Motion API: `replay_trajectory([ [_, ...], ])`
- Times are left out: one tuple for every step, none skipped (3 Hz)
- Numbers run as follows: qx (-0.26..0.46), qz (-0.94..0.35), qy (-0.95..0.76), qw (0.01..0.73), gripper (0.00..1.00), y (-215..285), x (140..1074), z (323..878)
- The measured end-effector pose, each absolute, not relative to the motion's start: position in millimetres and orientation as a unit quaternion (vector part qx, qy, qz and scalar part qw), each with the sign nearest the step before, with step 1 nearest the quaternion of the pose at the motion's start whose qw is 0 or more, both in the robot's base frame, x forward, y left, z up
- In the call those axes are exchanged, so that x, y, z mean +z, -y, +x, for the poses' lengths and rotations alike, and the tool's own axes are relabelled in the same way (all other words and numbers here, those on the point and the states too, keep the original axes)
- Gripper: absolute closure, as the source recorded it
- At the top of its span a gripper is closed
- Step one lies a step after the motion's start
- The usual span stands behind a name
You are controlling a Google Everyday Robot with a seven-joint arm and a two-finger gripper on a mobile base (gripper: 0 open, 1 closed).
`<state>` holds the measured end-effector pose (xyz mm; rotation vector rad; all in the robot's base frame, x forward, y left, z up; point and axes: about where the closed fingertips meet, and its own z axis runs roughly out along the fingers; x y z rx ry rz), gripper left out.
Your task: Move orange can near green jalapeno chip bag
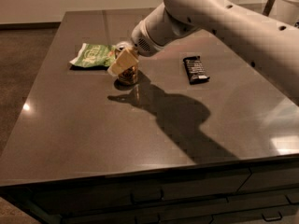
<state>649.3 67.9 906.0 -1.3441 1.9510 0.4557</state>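
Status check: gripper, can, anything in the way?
Gripper at orange can. Can close beside green jalapeno chip bag. Candy bar off to the side, not in the way.

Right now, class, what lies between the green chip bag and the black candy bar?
In the camera view, the orange can stands there, with the gripper at its top.

Dim, warm light falls on the glossy dark brown surface [93, 139]. The white robot arm [224, 17] and its pale hand [123, 63], upper centre-left of the frame, cast a broad dark shadow across the middle. Glare shows at the left edge and lower right.
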Motion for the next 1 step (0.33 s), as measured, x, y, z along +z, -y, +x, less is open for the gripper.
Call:
replay_trajectory([
  [0.176,-0.521,-0.756,0.356,0.0,-67.9,906.0,649.2],
])
